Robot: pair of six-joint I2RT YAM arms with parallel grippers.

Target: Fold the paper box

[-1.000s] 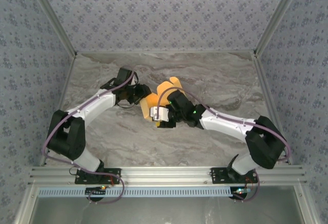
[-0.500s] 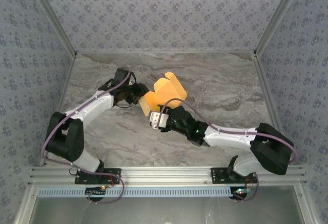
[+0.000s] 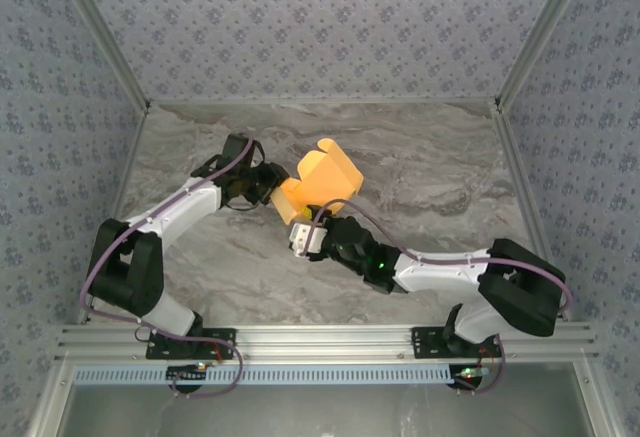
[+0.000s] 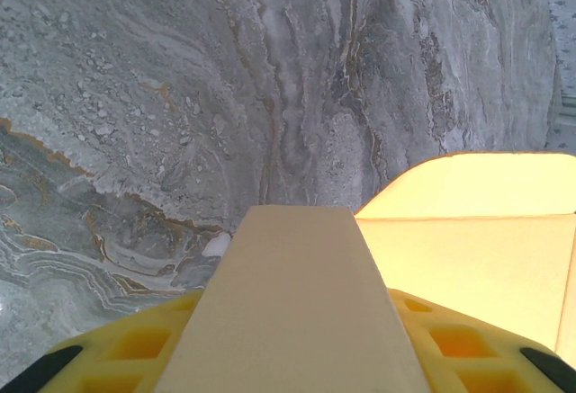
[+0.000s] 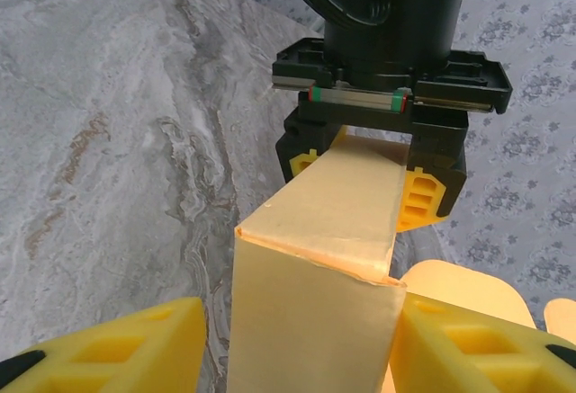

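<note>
Right gripper (image 3: 300,227) had risen a little, straddling the paper box (image 3: 326,174), couldn't tell if pinching; left gripper (image 3: 277,190) clamped it.

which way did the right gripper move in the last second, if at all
Yes: the right gripper rose a little, holding the paper box.

table (image 3: 430,157): grey marble top | walls (image 3: 320,27): blue floral pattern | rail (image 3: 330,337): aluminium, near edge
</note>
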